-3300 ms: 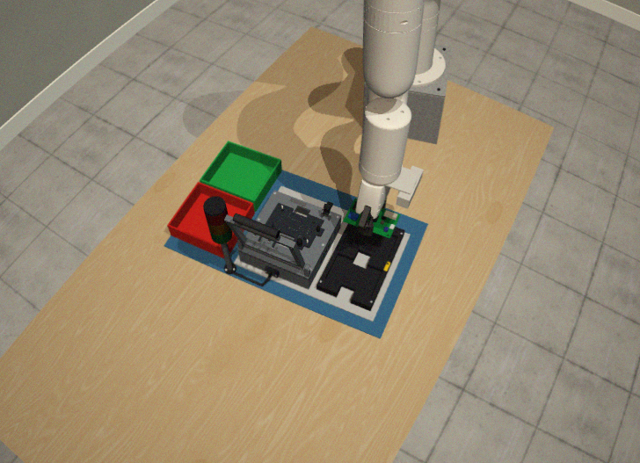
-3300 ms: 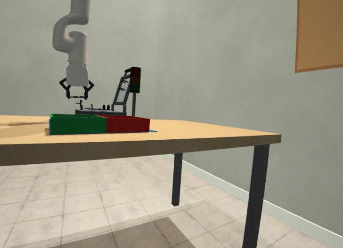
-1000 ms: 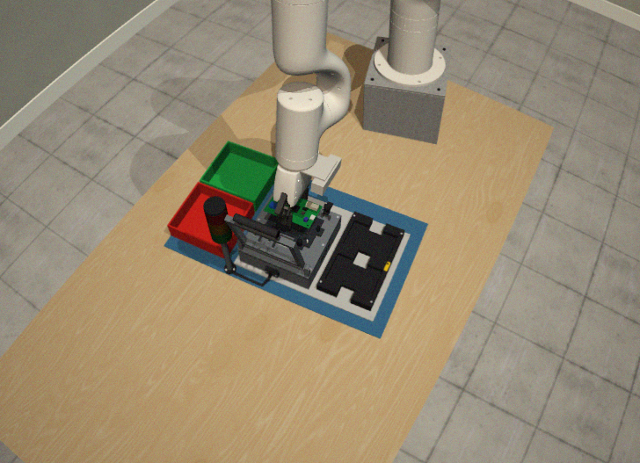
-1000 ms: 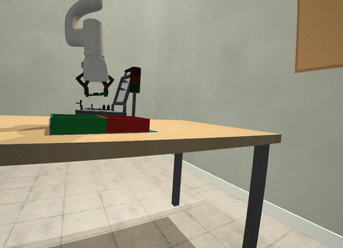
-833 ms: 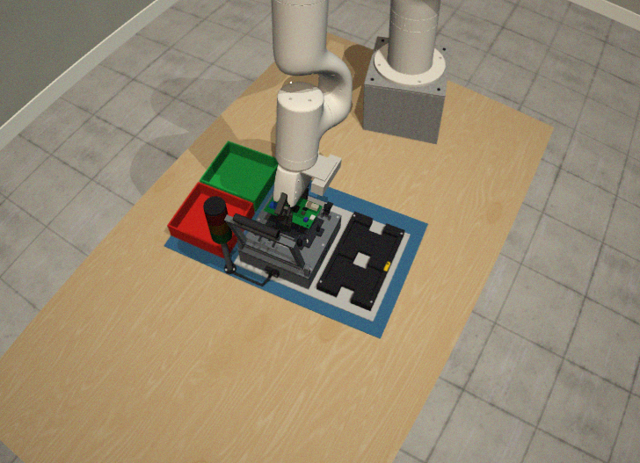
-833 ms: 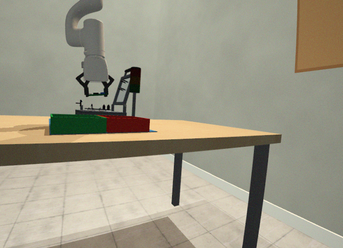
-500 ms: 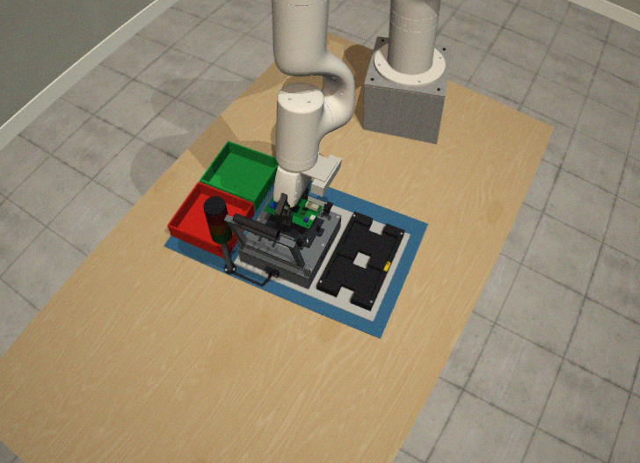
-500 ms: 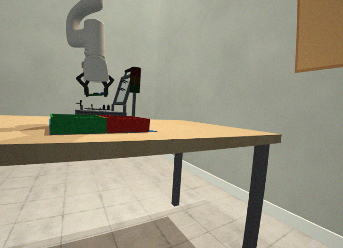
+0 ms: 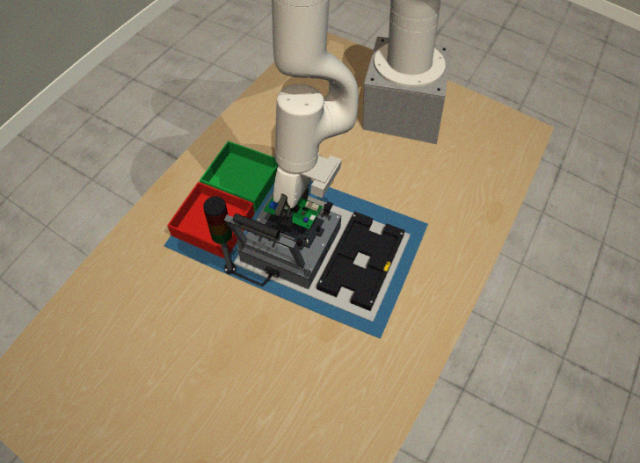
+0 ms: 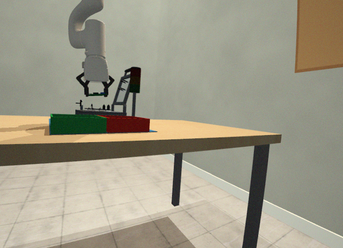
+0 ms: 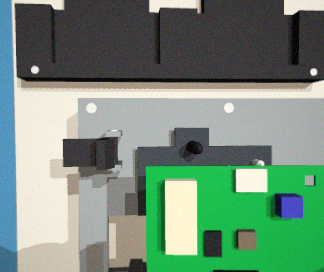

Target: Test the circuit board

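Note:
My gripper (image 10: 95, 92) is shut on the green circuit board (image 10: 96, 94) and holds it level, component side up, well above the grey tester (image 10: 96, 112). In the wrist view the board (image 11: 236, 212) shows a long cream part (image 11: 181, 216), a smaller white part (image 11: 251, 180) and a blue block (image 11: 289, 205). Past its far edge I see a lone black post (image 11: 194, 147) and a silver pin (image 11: 257, 162) on the tester. The tester's lid (image 10: 121, 93) stands open, tilted up. The signal light (image 10: 135, 79) looks unlit. From above, the gripper (image 9: 283, 210) and board (image 9: 298, 216) hang over the tester (image 9: 289, 243).
The green bin (image 9: 240, 171) and red bin (image 9: 204, 218) stand side by side left of the tester. The black tray (image 9: 361, 259) lies to its right on the blue mat. A black block (image 11: 91, 152) sticks out at the tester's edge. The arm's grey base (image 9: 405, 102) stands behind.

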Controlling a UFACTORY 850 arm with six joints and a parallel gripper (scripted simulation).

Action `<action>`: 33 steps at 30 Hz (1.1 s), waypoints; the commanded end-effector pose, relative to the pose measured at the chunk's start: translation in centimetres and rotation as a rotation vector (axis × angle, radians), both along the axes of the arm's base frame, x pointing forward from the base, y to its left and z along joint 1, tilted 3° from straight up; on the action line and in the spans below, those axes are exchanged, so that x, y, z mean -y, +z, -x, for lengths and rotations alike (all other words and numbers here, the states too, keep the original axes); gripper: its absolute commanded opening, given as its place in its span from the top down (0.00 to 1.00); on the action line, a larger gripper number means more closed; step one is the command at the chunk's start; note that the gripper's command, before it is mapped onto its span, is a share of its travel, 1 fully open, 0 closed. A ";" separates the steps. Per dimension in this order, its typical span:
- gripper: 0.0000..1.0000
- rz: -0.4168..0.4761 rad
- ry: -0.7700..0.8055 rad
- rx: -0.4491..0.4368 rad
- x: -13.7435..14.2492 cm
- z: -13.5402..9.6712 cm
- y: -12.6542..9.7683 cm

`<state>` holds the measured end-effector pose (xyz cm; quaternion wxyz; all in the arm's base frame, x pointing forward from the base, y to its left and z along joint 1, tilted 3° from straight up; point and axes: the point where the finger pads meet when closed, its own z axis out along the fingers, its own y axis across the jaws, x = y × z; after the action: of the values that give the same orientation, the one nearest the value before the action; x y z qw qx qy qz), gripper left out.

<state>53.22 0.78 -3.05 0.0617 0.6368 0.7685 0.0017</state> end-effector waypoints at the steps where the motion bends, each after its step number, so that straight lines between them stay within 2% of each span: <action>1: 0.21 -0.024 -0.001 -0.077 0.0 -0.1 0.1; 33: 0.21 -0.024 -0.002 -0.077 0.0 -0.1 -0.3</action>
<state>53.24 0.79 -3.14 0.0394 0.6381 0.7688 -0.0142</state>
